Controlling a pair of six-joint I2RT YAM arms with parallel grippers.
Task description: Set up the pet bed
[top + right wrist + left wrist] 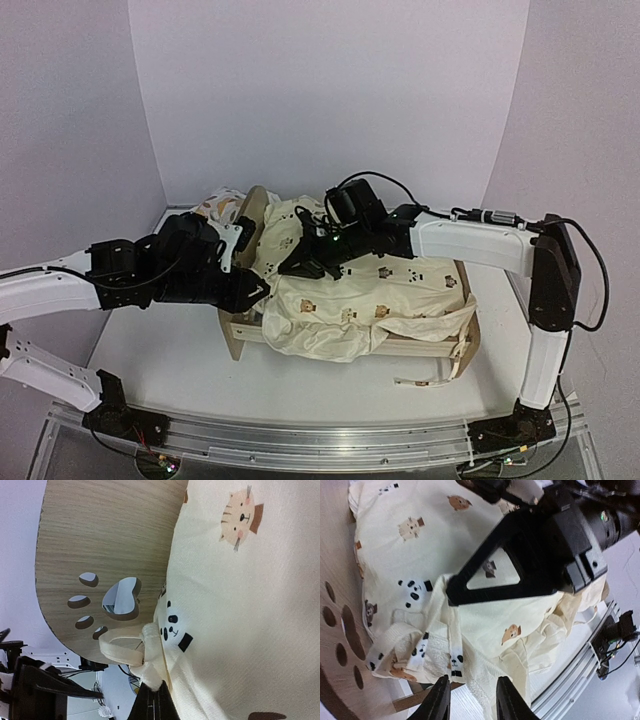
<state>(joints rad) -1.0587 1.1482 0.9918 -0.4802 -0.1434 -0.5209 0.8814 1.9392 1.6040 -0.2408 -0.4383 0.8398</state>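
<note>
The pet bed (236, 338) stands mid-table, and only its plywood frame and paw-print end board (100, 545) show. A cream animal-print quilt (370, 300) lies bunched over it and hides the base. My right gripper (154, 692) is shut on a bunched corner of the quilt (240, 605) next to the end board. In the left wrist view it is the black body (520, 560) above the cloth. My left gripper (472, 681) hovers at the bed's near left corner, its fingers (439, 700) apart, with the quilt's hanging edge (470, 670) just past the tips.
A leaf-print pillow (220, 207) lies behind the left end board (255, 205). A loose tie strap (425, 380) of the quilt trails on the table at the bed's front right. An aluminium rail (320, 440) runs along the near edge. White walls enclose the back and sides.
</note>
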